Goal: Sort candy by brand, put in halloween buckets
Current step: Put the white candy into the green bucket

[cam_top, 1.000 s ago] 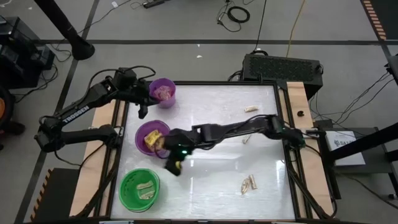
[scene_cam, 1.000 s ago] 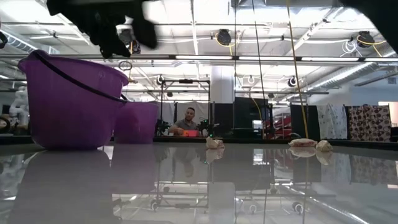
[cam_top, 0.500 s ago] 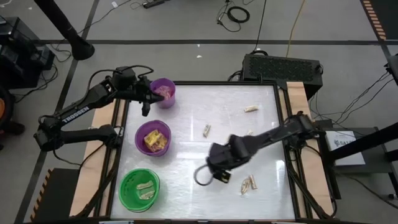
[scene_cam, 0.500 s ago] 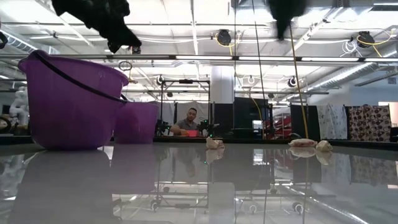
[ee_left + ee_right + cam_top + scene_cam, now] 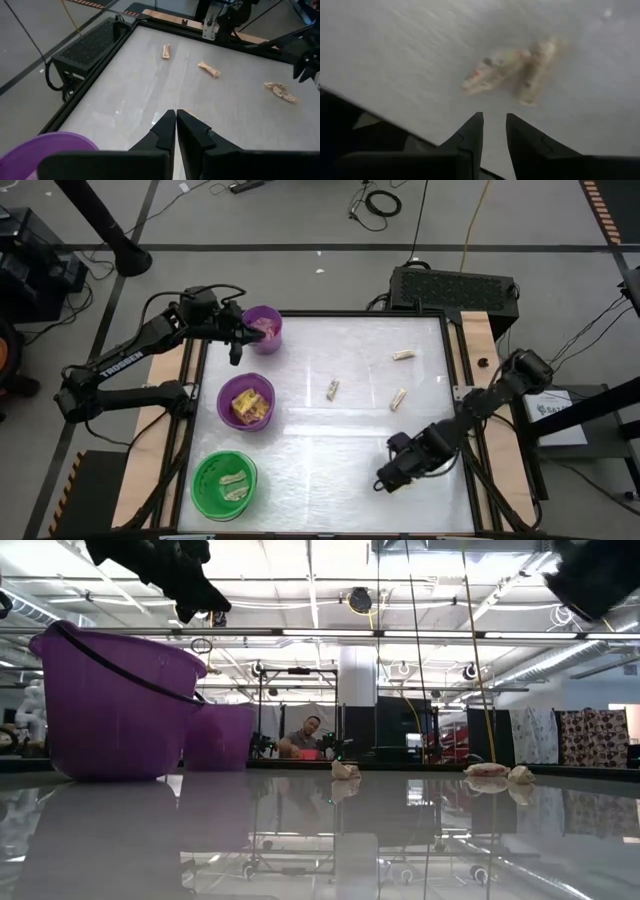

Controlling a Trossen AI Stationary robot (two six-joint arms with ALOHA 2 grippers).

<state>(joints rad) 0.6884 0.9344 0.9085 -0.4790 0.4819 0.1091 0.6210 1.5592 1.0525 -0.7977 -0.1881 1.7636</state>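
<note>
The table (image 5: 330,440) is a pale sheet framed by dark rails; the three buckets stand in a column along its left edge, the small purple bucket (image 5: 263,328) at the far corner, the wide purple bucket (image 5: 245,402) midway with yellow packets in it, the green bucket (image 5: 224,483) at the near corner holding pale pieces; the middle and near-centre of the sheet lie bare, giving free room between the buckets and the right rail. Three tan sweets lie apart on the far half: one near the far right (image 5: 403,355), one in the middle (image 5: 332,389), one to its right (image 5: 398,398). The left gripper (image 5: 236,343) hovers beside the small purple bucket's rim, over the table's left edge, fingers (image 5: 167,131) pressed together and holding nothing. The right gripper (image 5: 392,476) hangs low near the near right corner, close to the right rail; its fingers (image 5: 472,131) stand slightly apart with nothing between them; a small clump of tan sweets (image 5: 512,72) lies on the sheet just beyond the fingertips, not touched.
</note>
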